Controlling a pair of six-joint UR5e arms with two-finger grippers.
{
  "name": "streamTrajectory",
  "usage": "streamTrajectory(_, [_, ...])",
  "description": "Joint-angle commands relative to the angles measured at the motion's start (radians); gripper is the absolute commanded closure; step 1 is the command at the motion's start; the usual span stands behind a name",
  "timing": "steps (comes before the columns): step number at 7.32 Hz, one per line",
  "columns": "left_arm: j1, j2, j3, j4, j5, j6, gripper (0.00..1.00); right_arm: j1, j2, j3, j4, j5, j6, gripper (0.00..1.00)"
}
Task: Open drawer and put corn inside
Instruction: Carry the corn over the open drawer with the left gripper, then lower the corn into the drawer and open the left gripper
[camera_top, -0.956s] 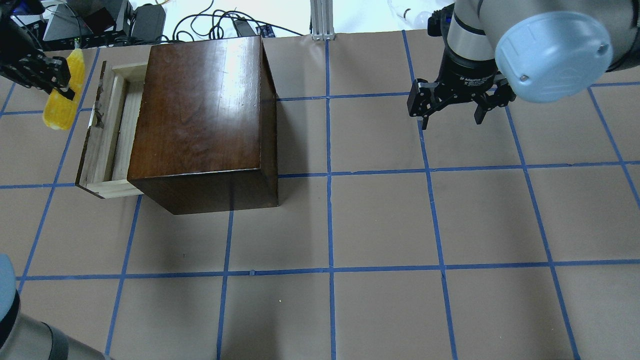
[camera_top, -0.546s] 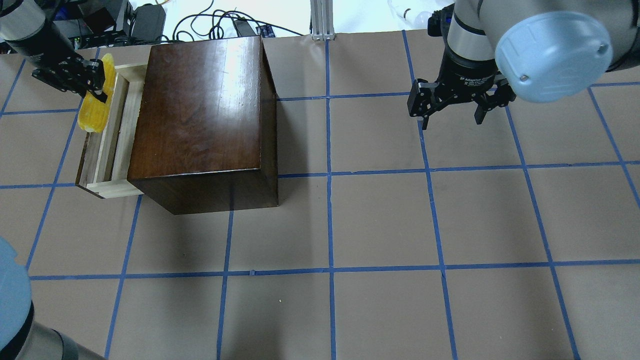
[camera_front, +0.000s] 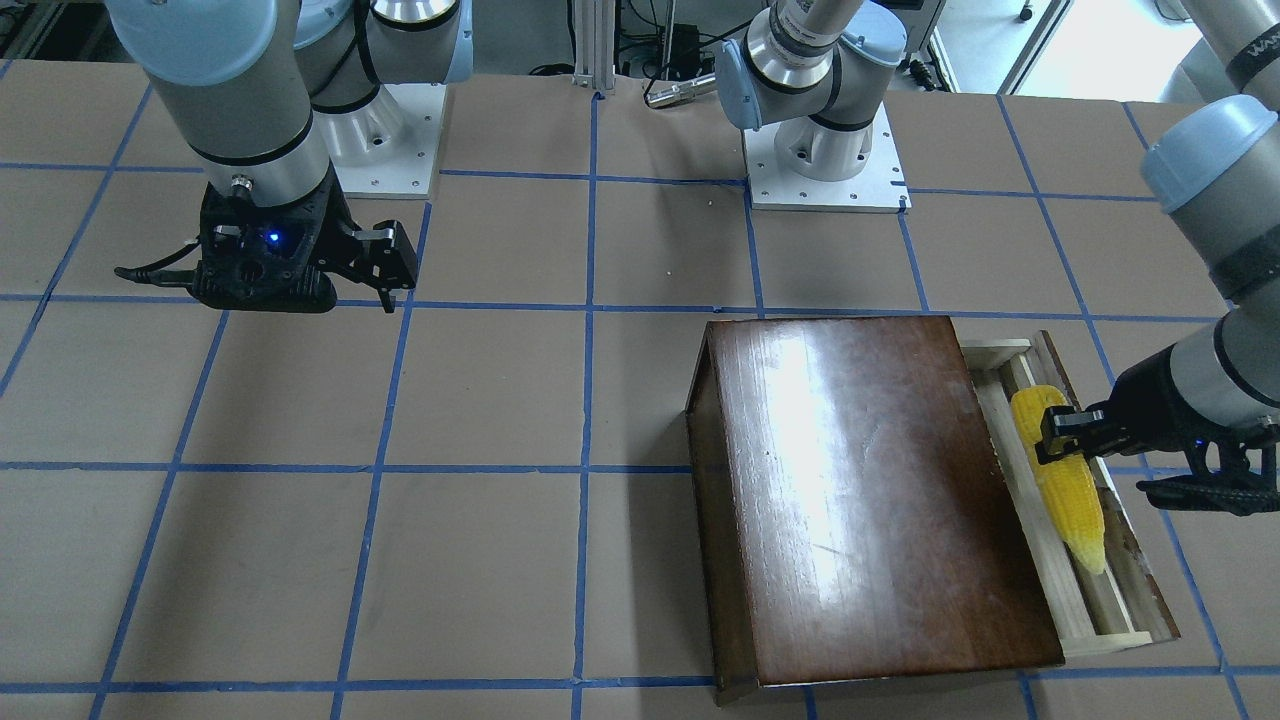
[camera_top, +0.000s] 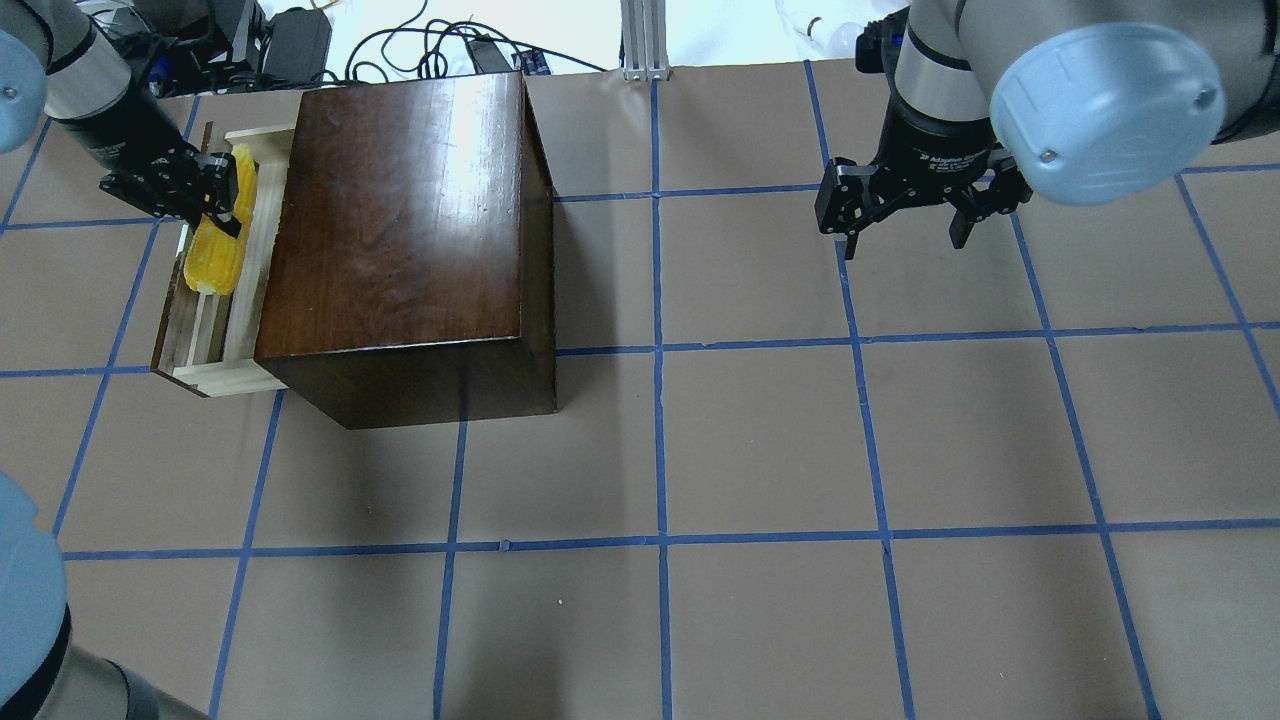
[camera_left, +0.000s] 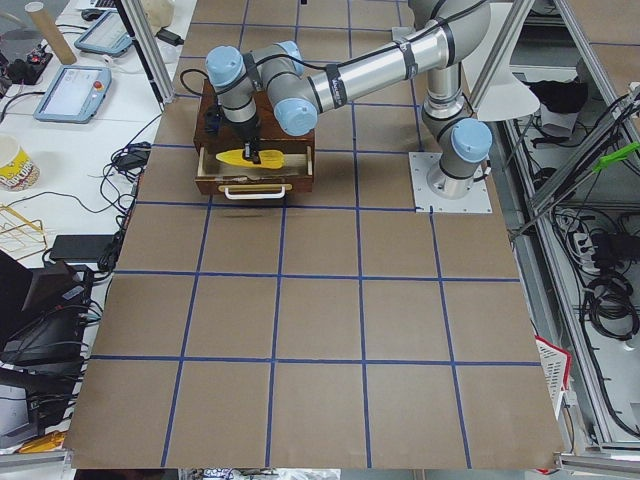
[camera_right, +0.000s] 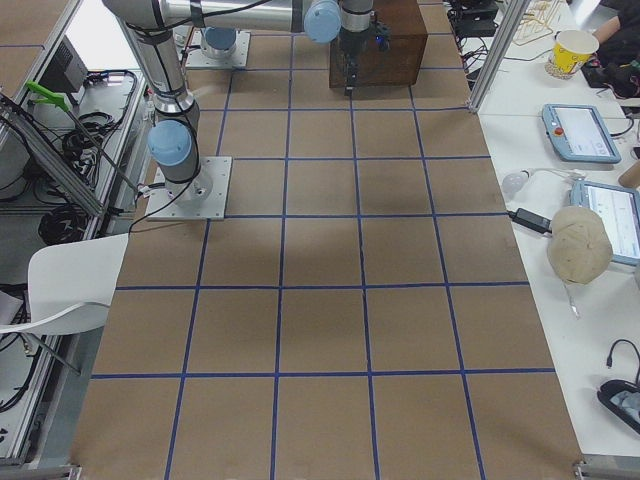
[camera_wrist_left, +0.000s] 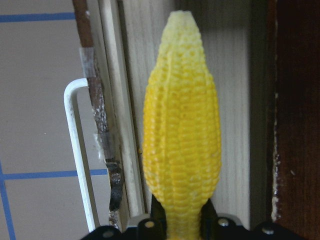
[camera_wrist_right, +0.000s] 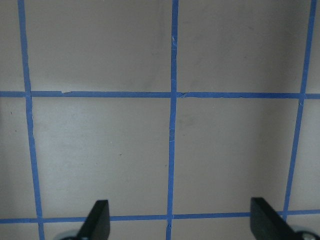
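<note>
The glossy dark brown box (camera_top: 400, 230) stands at the table's far left. Its drawer (camera_top: 200, 340) is pulled out to the left, showing a pale-wood tray (camera_wrist_left: 235, 100) and a dark worn front panel (camera_wrist_left: 100, 125). My left gripper (camera_top: 215, 190) is shut on the thick end of the yellow corn (camera_top: 215, 255) and holds it lengthwise over the open tray, tip pointing along it. The corn also shows in the front-facing view (camera_front: 1065, 490) and the left wrist view (camera_wrist_left: 182, 145). My right gripper (camera_top: 905, 235) is open and empty, hovering over bare table far to the right.
A white wire handle (camera_wrist_left: 75, 150) sticks out from the drawer front. The brown table paper carries a blue tape grid (camera_top: 660, 440). Cables and electronics (camera_top: 290, 40) lie beyond the far table edge behind the box.
My left gripper has carried the corn rightward from beside the drawer front to over the open tray. The drawer and my right arm have not moved.
</note>
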Motion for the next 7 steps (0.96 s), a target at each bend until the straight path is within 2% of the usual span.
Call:
streamTrajectory(1, [0.002, -0.010, -0.008, 0.002, -0.001, -0.012, 1.00, 0.000, 0.001, -0.002, 0.000, 0.000, 0.000, 0.00])
streamTrajectory(2, [0.002, -0.012, -0.007, 0.002, -0.001, -0.010, 0.82, 0.000, 0.000, 0.000, -0.002, 0.000, 0.000, 0.00])
streamTrajectory(3, [0.002, -0.009, -0.007, 0.002, 0.000, -0.009, 0.46, 0.000, -0.001, 0.000, 0.000, 0.000, 0.000, 0.00])
streamTrajectory(4, [0.002, -0.006, -0.007, 0.001, 0.002, -0.009, 0.37, 0.000, 0.001, 0.000, 0.000, 0.000, 0.000, 0.00])
streamTrajectory(7, [0.003, 0.011, -0.002, -0.010, 0.008, -0.007, 0.37, 0.000, -0.001, 0.000, 0.000, 0.000, 0.000, 0.00])
